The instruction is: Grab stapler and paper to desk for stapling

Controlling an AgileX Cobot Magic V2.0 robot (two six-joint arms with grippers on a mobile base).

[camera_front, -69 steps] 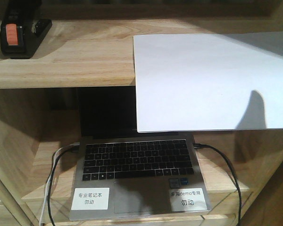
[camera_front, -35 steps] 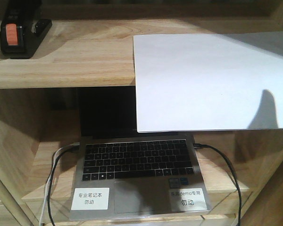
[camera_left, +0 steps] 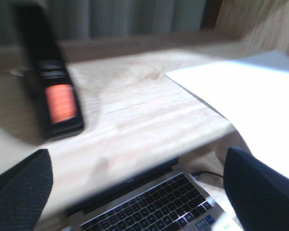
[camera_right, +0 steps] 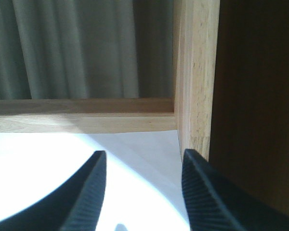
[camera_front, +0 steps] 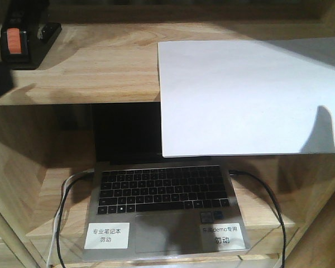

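Approach stage, by my reading: both task things lie on the upper shelf (camera_front: pixel 100 67) and neither is gripped.

Front view: the stapler (camera_front: pixel 19 42) sits at upper left. The paper (camera_front: pixel 240 95) fills the upper right, its near edge overhanging an open laptop (camera_front: pixel 162 206) below. The left gripper just shows at the left edge here.

Left wrist view, blurred: the left gripper (camera_left: pixel 137 161) is spread wide and empty, its fingers (camera_left: pixel 19 192) in the lower corners. The stapler lies at upper left, apart from them. Next, the gripper likely needs to close in and straddle the stapler's body.

Right wrist view: the right gripper (camera_right: pixel 144 163) is partly open and empty, over the paper's corner beside a wooden upright (camera_right: pixel 192 72). Whether it touches the sheet, I cannot tell. Pinching so thin a sheet probably calls for the overhanging edge.
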